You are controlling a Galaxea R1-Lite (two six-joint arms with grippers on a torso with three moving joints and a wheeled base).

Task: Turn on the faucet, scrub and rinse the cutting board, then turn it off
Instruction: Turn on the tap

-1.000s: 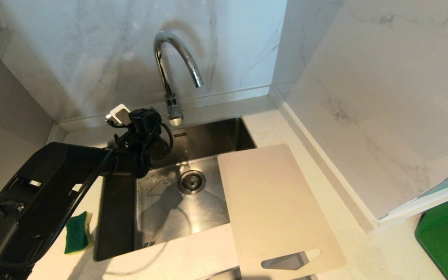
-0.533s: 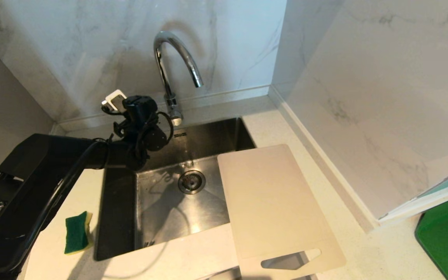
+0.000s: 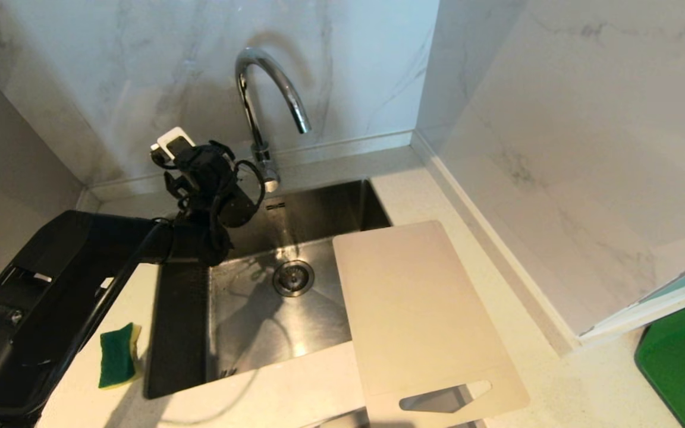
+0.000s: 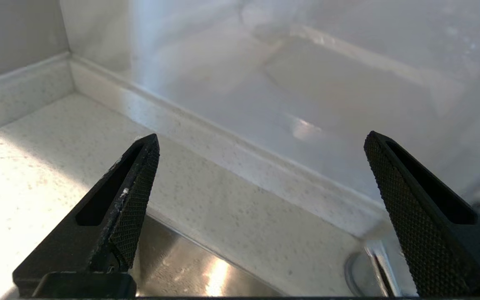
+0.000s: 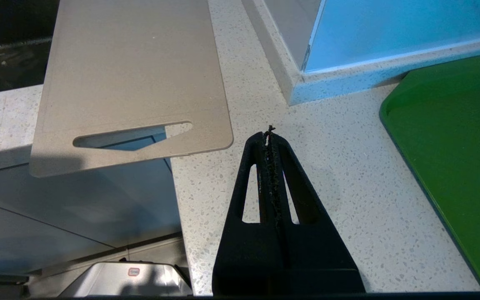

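The chrome faucet [image 3: 257,101] arches over the sink's back edge. Its base [image 4: 369,271] shows low in the left wrist view, beside one finger. My left gripper [image 4: 261,136] is open wide with nothing between its fingers. It points at the back ledge and wall just left of the faucet base. In the head view its wrist [image 3: 203,175] hides the fingers. The beige cutting board [image 3: 420,309] lies flat over the sink's right rim, its handle slot past the counter's front edge. My right gripper [image 5: 270,135] is shut and empty, above the counter beside the board's handle end [image 5: 131,71].
A green and yellow sponge [image 3: 118,355] lies on the counter left of the steel sink [image 3: 247,333], which has a round drain [image 3: 293,277]. A dark green tray [image 3: 684,356] sits at the far right. Marble walls close in the back and right.
My left wrist has risen and swung back toward the wall, ending left of the faucet base and rolled. Its fingers stayed open. The board, sponge and right arm have not moved.
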